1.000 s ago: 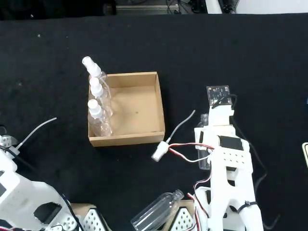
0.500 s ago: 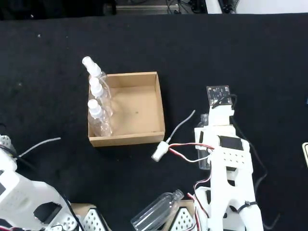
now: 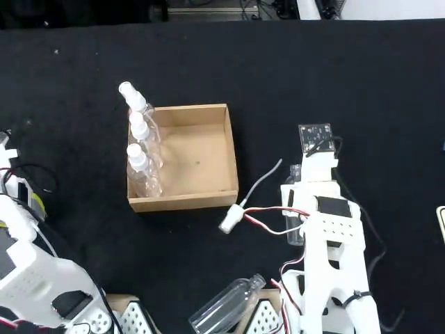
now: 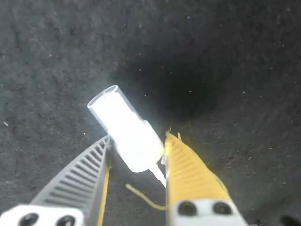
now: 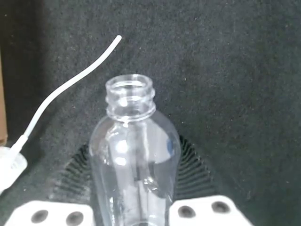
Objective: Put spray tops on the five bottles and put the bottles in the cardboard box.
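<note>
My left gripper (image 4: 136, 139) is shut on a white spray top (image 4: 124, 134), held over the black table. In the high view this gripper (image 3: 8, 156) is at the far left edge. Beside the cardboard box, my right gripper (image 5: 136, 153) is shut on a clear bottle (image 5: 134, 155) with an open neck; the high view shows this bottle (image 3: 295, 202) under that arm. A second spray top (image 3: 231, 219) with its long tube (image 5: 70, 84) lies between the box and that bottle. The cardboard box (image 3: 198, 156) holds three capped bottles (image 3: 142, 156) along its left wall.
Another uncapped clear bottle (image 3: 226, 306) lies on its side at the front edge between the arm bases. The right half of the box floor is bare. The black table (image 3: 313, 76) is open behind the box and the right arm.
The left arm has turned its gripper, now shut on the spray top; its long tube, earlier stretched out over the table, is gone from the high view. The right arm has not moved.
</note>
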Available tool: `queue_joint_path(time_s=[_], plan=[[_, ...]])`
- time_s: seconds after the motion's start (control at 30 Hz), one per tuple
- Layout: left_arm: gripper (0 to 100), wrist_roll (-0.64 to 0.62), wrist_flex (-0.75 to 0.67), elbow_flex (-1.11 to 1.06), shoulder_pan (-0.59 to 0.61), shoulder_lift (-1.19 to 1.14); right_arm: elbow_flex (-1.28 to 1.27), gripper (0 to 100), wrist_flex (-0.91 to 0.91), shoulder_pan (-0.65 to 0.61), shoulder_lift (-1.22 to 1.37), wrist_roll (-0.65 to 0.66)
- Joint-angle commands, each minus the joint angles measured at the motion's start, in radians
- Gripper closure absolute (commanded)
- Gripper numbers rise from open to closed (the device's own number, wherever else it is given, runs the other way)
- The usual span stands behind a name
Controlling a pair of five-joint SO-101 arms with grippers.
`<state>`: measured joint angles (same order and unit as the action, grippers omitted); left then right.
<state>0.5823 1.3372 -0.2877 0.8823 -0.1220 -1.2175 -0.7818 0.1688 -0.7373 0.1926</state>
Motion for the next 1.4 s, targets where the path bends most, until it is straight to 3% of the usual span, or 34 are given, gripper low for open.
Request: queue_joint_path(time_s=[0.0, 0.07, 0.17, 0.4, 0.53, 0.73, 1.07, 1.37], plan=[[83, -0.021, 0.009, 0.062, -0.012, 0.005, 0.002, 98.8, 0.018, -0.012, -0.05, 0.003], [75, -0.034, 0.008, 0.058, -0.01, 0.005, 0.002, 98.8, 0.017, -0.012, -0.05, 0.003], [77, -0.043, 0.008, 0.056, 0.001, 0.005, 0.002, 98.8, 0.017, -0.011, -0.05, 0.003], [81, -0.387, 0.008, 0.051, 0.013, 0.003, 0.002, 98.8, 0.018, -0.014, -0.05, 0.003], [81, -0.413, -0.021, -0.007, -0.03, 0.005, 0.002, 98.8, 0.018, -0.012, -0.05, 0.003], [81, -0.482, -0.241, -0.154, -0.028, 0.015, 0.002, 98.8, 0.017, -0.011, -0.05, 0.003], [82, -0.666, -0.245, -0.165, -0.03, 0.015, 0.002, 98.8, 0.02, -0.012, -0.05, 0.003], [81, -0.723, -0.244, -0.079, 0.001, 0.005, 0.002, 98.8, 0.02, -0.014, -0.05, 0.003]])
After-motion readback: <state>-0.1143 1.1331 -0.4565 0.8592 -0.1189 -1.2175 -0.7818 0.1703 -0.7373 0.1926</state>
